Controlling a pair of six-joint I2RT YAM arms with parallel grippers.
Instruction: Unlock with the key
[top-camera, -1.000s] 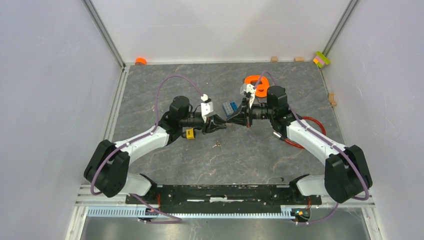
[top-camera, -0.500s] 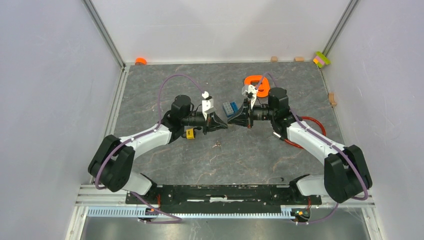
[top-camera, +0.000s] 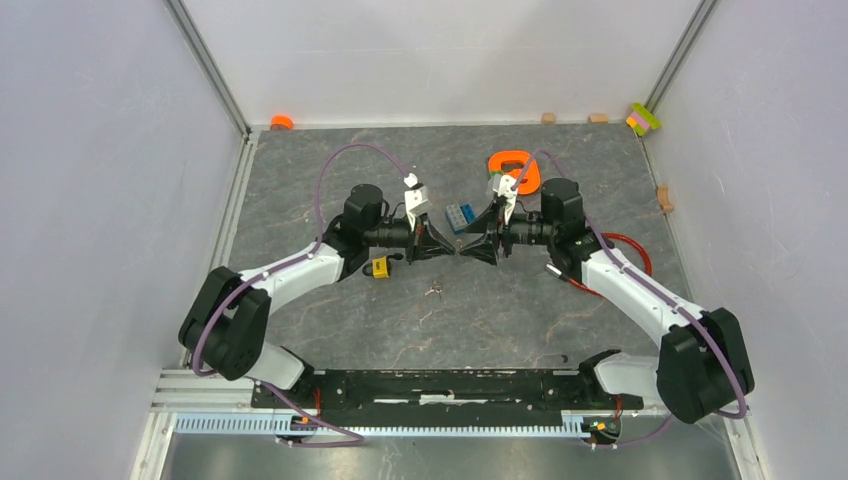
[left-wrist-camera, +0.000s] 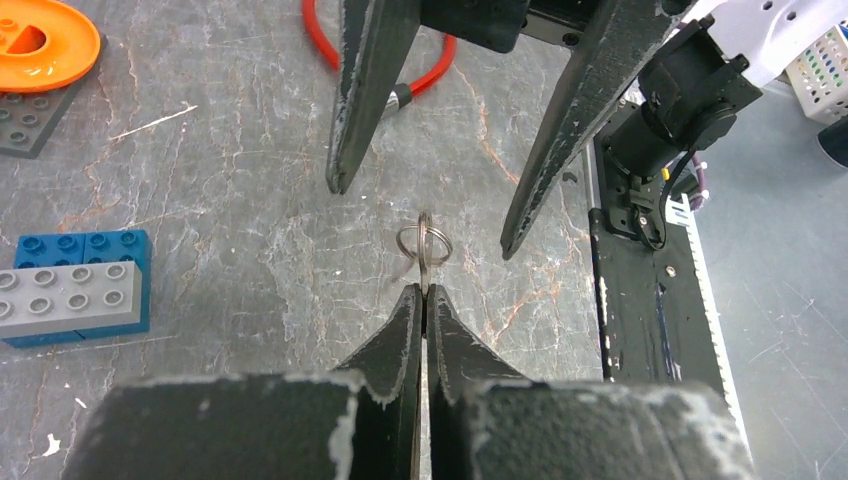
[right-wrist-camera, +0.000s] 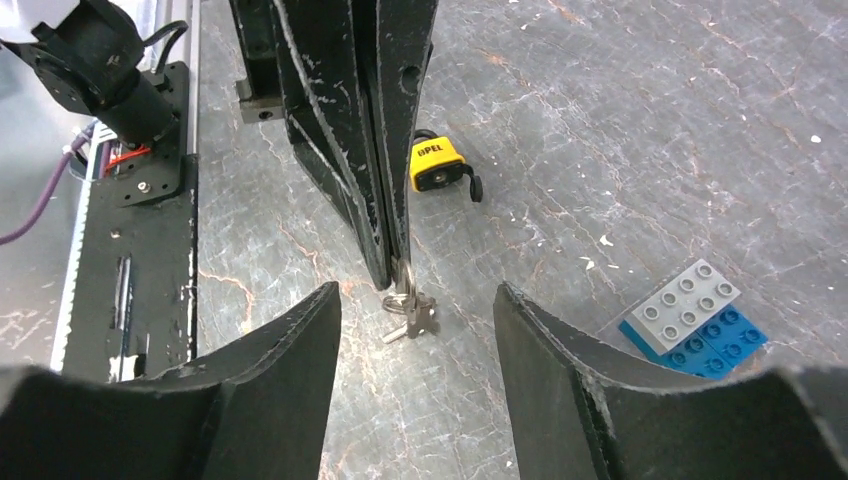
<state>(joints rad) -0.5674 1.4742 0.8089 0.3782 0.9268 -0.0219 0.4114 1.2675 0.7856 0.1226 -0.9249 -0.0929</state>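
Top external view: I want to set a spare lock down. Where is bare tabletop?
Bare: the strip between the key and the base rail, and the far left corner by the orange cap. Crowded: mid-table, around the padlock, bricks and red cable.

Seen from above, the key (top-camera: 433, 290) is too small for its blades to be counted. In the left wrist view only its ring can be made out, at 12 o'clock of the closed tips of the left end effector (left-wrist-camera: 424, 290). Whether ring and tips touch cannot be told. From above, the yellow padlock (top-camera: 377, 267) is partly hidden under the left arm (top-camera: 290, 275), and its shackle is unclear. The red cable (top-camera: 636, 246) passes out of sight beneath the right arm (top-camera: 630, 285). The left wrist view cuts off the orange disc (left-wrist-camera: 70, 45) at 10 o'clock and the grey brick (left-wrist-camera: 70, 297) at 8 o'clock.
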